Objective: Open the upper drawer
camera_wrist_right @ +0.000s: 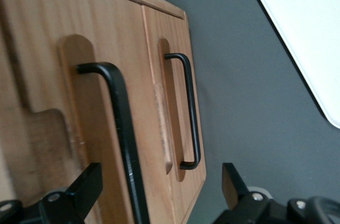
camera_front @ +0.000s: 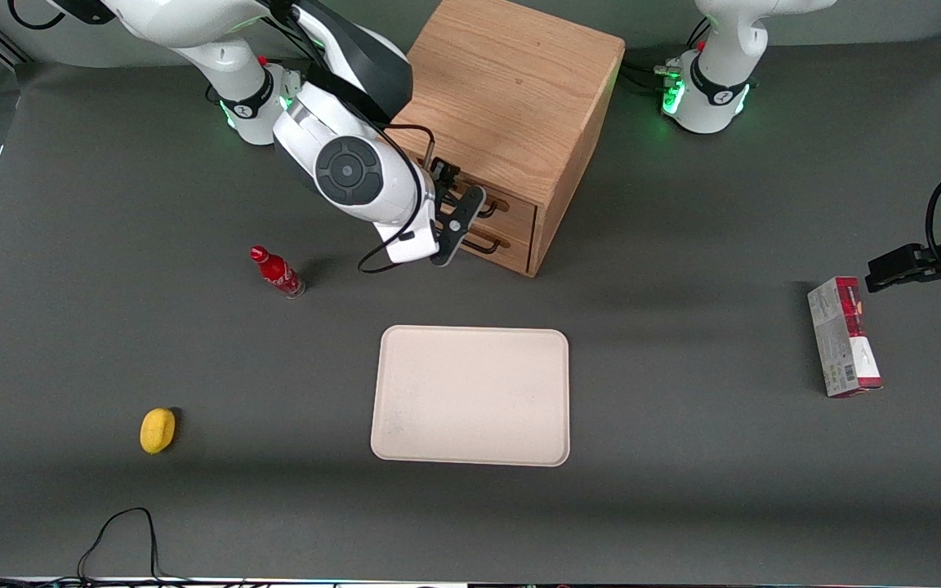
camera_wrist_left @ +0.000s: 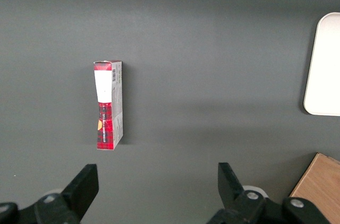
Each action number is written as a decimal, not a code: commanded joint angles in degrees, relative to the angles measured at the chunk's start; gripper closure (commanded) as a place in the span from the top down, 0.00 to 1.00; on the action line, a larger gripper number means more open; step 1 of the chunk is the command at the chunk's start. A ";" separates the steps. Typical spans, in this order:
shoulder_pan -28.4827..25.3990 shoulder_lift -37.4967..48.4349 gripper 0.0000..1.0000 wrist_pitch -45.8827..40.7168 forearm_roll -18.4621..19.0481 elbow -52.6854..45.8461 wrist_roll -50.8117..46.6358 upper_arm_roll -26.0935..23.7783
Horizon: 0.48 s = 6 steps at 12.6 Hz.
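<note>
A boxy light-oak cabinet [camera_front: 511, 90] stands at the back of the table. Its upper drawer [camera_front: 519, 211] has a thin black wire handle [camera_front: 493, 206]; the matching lower drawer [camera_front: 513, 247] sits under it. Both look closed. My right gripper [camera_front: 461, 222] is open, above and in front of the drawer fronts. In the right wrist view the upper drawer's handle [camera_wrist_right: 119, 123] shows between the two fingers but lies well beyond them. The lower drawer's handle [camera_wrist_right: 189, 112] also shows between them, closer to the table.
A cream tray [camera_front: 470, 396] lies nearer the front camera than the cabinet. A red bottle [camera_front: 277, 272] stands beside the gripper toward the working arm's end, with a yellow lemon [camera_front: 158, 429] nearer the camera. A red-and-white box [camera_front: 844, 336] lies toward the parked arm's end.
</note>
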State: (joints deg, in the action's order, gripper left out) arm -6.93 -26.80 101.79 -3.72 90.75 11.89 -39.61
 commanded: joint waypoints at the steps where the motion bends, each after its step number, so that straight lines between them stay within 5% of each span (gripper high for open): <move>1: -0.37 -1.50 1.00 1.22 3.28 -0.04 0.67 -0.20; 6: -0.11 -2.91 1.00 2.54 7.05 -1.00 0.76 -0.12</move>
State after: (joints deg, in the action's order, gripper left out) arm -7.14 -28.53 103.32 0.30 90.82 11.90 -39.97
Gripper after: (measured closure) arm 0.000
